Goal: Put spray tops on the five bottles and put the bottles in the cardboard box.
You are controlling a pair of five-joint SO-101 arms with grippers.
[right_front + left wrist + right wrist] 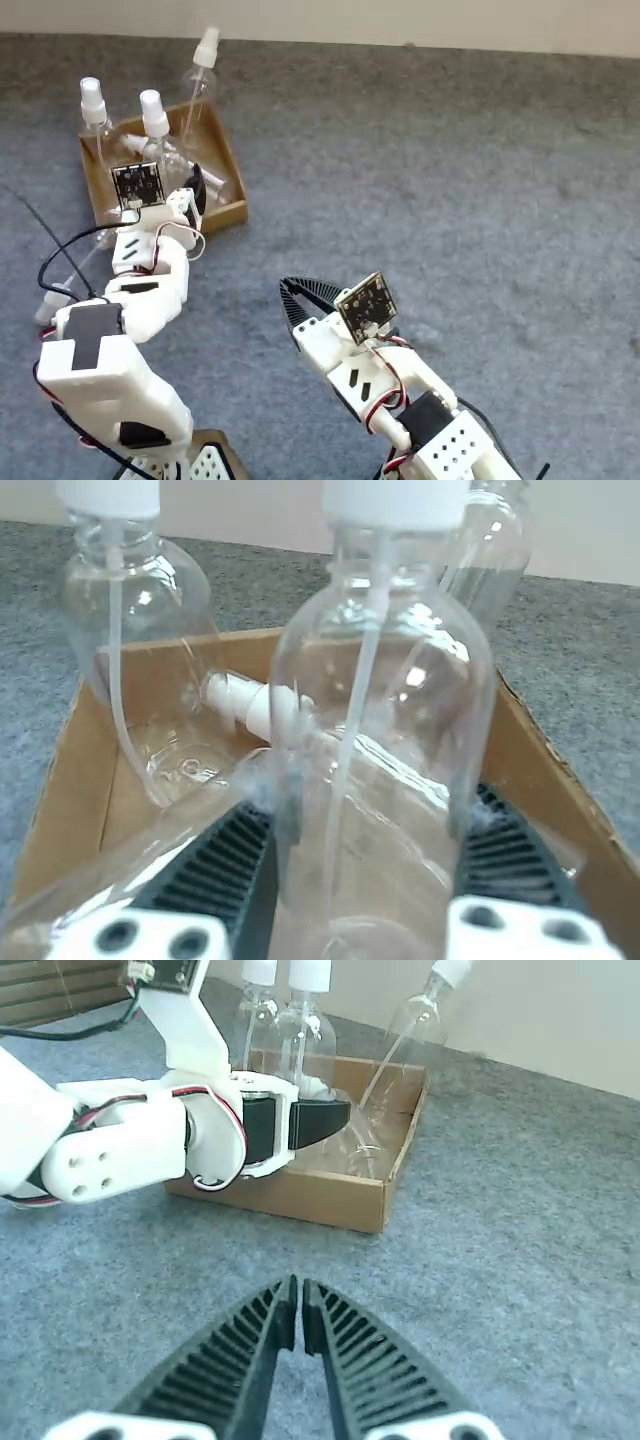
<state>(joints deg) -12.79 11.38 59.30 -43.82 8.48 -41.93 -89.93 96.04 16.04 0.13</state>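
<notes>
Left wrist view shows the left end effector [365, 855] clamped on an upright bottle [385, 710] in the box [75, 780], best set down clear of the lying bottle [245, 705] before releasing; right end effector [300, 1310] closed, empty.

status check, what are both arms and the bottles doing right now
Left gripper shut on capped bottle at cardboard box. Right gripper shut, empty, above carpet. One loose bottle leans over box edge, capped top outside.
</notes>
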